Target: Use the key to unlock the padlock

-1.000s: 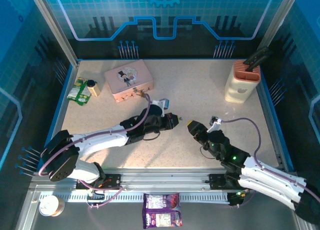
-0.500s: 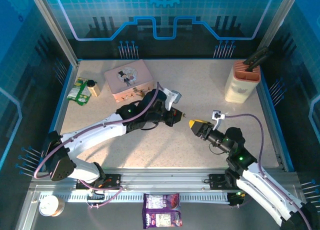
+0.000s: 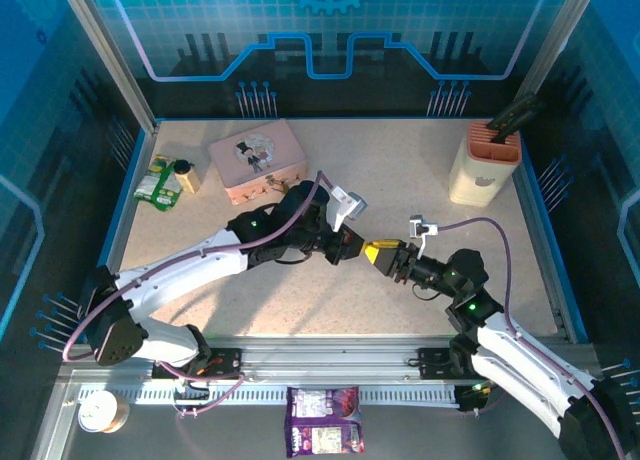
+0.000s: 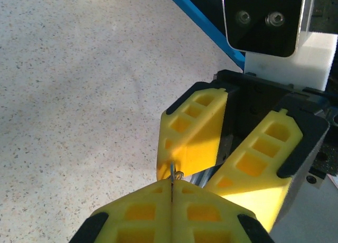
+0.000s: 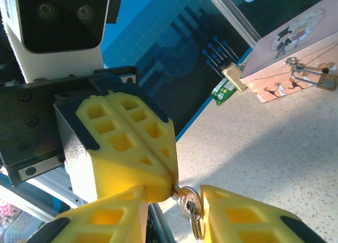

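Note:
My left gripper [image 3: 357, 248] is shut on the key [image 4: 172, 175] above the middle of the table. Only the blade is pinched; the silver head and its ring [image 5: 189, 203] stick out of the tip. My right gripper [image 3: 384, 256] meets it tip to tip. Its jaws stand open on either side of the key's head [image 5: 174, 198]. The right-hand finger [image 5: 237, 216] touches the head and the other stands a little off. The padlock [image 5: 327, 82], brass with a thin shackle, hangs on the clasp of the pink tin [image 3: 257, 158] at the back left.
A beige knife block [image 3: 485, 165] stands at the back right. A green packet [image 3: 155, 183] and a small bottle [image 3: 186, 176] lie left of the tin. A snack bag [image 3: 322, 420] and a tape roll [image 3: 100, 412] sit in front of the rail, beyond the table edge.
The left gripper lifted the key higher above the table's middle. The right gripper swung left to meet it, and its jaws narrowed around the key's head.

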Available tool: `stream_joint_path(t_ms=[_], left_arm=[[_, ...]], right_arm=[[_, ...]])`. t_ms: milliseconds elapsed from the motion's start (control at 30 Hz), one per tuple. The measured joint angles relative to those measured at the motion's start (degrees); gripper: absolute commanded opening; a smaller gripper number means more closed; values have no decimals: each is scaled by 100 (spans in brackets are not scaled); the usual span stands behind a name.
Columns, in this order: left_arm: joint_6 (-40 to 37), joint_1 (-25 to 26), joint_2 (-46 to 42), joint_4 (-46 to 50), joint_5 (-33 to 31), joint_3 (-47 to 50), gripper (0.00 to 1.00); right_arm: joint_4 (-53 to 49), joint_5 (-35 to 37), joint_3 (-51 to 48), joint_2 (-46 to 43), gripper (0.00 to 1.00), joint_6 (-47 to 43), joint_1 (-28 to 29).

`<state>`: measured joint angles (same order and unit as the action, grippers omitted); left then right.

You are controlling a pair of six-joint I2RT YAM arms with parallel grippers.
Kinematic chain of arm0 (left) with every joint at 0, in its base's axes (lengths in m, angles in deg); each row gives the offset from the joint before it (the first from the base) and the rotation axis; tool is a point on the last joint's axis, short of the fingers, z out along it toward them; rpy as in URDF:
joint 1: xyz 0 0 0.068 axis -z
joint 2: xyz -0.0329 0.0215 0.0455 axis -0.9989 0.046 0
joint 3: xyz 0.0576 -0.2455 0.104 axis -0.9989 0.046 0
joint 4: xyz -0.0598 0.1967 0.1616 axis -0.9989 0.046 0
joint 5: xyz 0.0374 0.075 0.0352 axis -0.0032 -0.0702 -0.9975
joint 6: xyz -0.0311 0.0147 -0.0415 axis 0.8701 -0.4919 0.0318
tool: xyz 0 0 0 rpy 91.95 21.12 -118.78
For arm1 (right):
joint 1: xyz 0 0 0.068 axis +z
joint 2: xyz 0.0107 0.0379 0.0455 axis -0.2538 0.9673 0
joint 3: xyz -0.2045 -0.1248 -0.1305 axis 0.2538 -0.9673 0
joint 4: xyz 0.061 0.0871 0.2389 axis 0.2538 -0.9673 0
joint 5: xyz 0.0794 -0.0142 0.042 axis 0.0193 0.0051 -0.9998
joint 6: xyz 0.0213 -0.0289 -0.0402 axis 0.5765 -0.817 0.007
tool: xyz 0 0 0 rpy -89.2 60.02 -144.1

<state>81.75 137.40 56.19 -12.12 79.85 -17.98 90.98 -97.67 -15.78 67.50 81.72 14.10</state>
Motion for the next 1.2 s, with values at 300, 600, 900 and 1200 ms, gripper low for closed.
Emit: stream_joint_path(t_ms=[300, 600, 900, 1200], left_arm=[[-22, 0, -92, 92, 179, 2, 0], [-44, 0, -201, 131, 258, 42, 0], [-127, 0, -201, 195, -52, 42, 32], [387, -372, -549, -203, -1062, 669, 69]], right_arm=[[-223, -140, 2, -179, 13, -254, -35], [-417, -232, 61, -302, 0, -365, -37], [-1246, 55, 378, -431, 0, -507, -37], [-3453, 1499, 964, -824, 0, -734, 39]])
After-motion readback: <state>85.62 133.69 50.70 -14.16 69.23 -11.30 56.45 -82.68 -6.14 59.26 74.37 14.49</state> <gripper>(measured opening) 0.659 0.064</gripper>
